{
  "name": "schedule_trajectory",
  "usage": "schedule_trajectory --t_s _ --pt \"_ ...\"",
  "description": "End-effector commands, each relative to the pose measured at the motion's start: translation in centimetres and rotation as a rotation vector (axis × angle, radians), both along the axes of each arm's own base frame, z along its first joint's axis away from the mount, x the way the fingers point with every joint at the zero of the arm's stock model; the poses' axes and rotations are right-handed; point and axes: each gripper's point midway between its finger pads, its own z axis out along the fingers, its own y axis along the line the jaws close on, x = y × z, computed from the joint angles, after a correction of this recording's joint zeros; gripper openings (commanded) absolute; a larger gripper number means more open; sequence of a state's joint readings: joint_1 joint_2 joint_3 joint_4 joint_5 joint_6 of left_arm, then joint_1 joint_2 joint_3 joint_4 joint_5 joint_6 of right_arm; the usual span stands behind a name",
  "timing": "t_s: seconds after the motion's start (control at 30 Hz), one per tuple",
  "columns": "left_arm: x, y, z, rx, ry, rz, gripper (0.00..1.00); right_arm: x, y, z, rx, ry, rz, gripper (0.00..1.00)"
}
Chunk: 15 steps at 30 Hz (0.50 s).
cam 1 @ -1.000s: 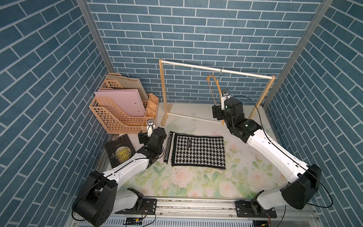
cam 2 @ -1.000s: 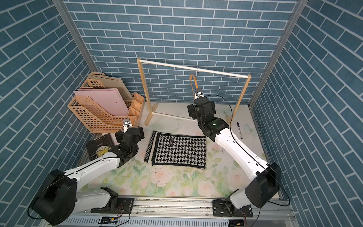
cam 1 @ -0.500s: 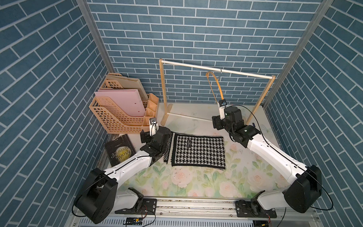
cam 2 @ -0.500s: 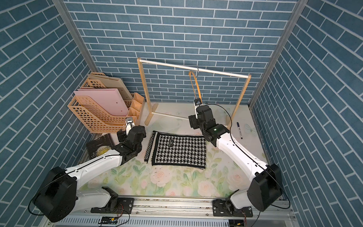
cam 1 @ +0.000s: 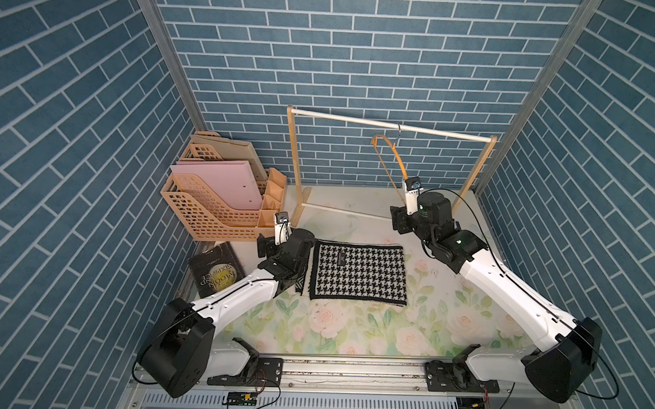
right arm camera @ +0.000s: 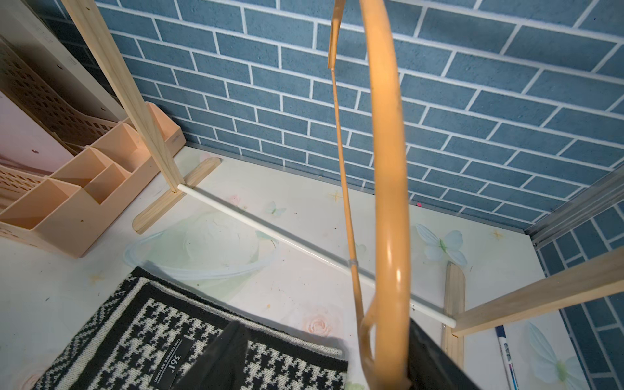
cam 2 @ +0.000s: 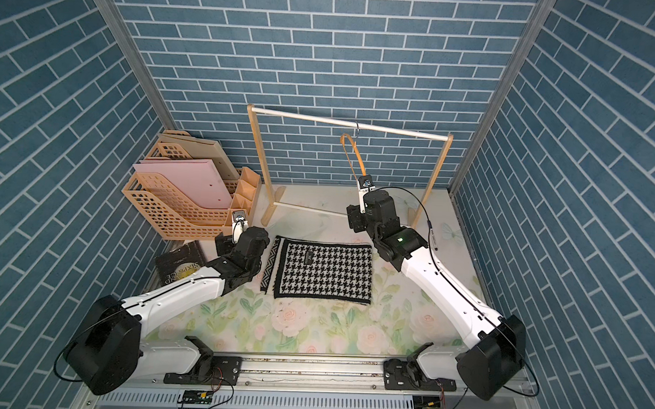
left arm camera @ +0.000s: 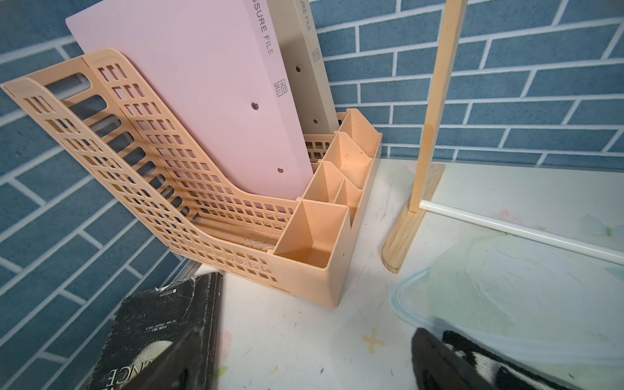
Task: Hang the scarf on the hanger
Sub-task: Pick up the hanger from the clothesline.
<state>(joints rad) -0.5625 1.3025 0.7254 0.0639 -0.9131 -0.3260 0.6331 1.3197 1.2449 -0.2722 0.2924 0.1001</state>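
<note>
The houndstooth scarf (cam 1: 357, 272) (cam 2: 325, 271) lies flat and folded on the table, its label (right arm camera: 172, 361) facing up. The light-wood hanger (cam 1: 391, 159) (cam 2: 356, 154) hangs by its hook from the rack's top rod. Its lower end reaches down between the jaws of my right gripper (cam 1: 404, 219) (right arm camera: 327, 364), which stands open; the wood (right arm camera: 388, 202) rests against one finger while the other finger hovers over the scarf's far corner. My left gripper (cam 1: 275, 248) (left arm camera: 307, 368) is open and raised above the table near the scarf's left edge, one finger over the book, the other over the scarf's edging (left arm camera: 472, 358).
The wooden rack (cam 1: 388, 125) with white rods stands at the back, its lower rod (right arm camera: 270, 233) near the table. A peach file organizer (cam 1: 213, 205) with a pink folder sits back left. A black book (cam 1: 215, 272) lies beside it. A pen (cam 2: 431, 235) lies at the right.
My right gripper has dropped lower along the hanger toward the table, and its jaws have narrowed somewhat. My left gripper has barely moved near the scarf's edge.
</note>
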Motion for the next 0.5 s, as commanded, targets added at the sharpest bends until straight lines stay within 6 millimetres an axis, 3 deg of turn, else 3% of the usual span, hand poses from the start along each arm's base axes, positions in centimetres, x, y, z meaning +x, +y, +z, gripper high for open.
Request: schedule_trajectory --t_s 0.0,0.17,0.47 --pt "0.03 -0.03 0.31 0.016 0.004 0.017 1.0 -0.59 -0.09 0.15 0.019 0.016 0.0 0.66" --pt "0.14 -0.14 0.28 0.017 0.006 0.018 0.99 -0.43 -0.04 -0.2 0.005 0.029 -0.002 0.51" --pt "0.49 -0.65 0.22 0.029 0.016 0.014 1.0 -0.39 -0.15 0.18 0.006 0.019 -0.006 0.44"
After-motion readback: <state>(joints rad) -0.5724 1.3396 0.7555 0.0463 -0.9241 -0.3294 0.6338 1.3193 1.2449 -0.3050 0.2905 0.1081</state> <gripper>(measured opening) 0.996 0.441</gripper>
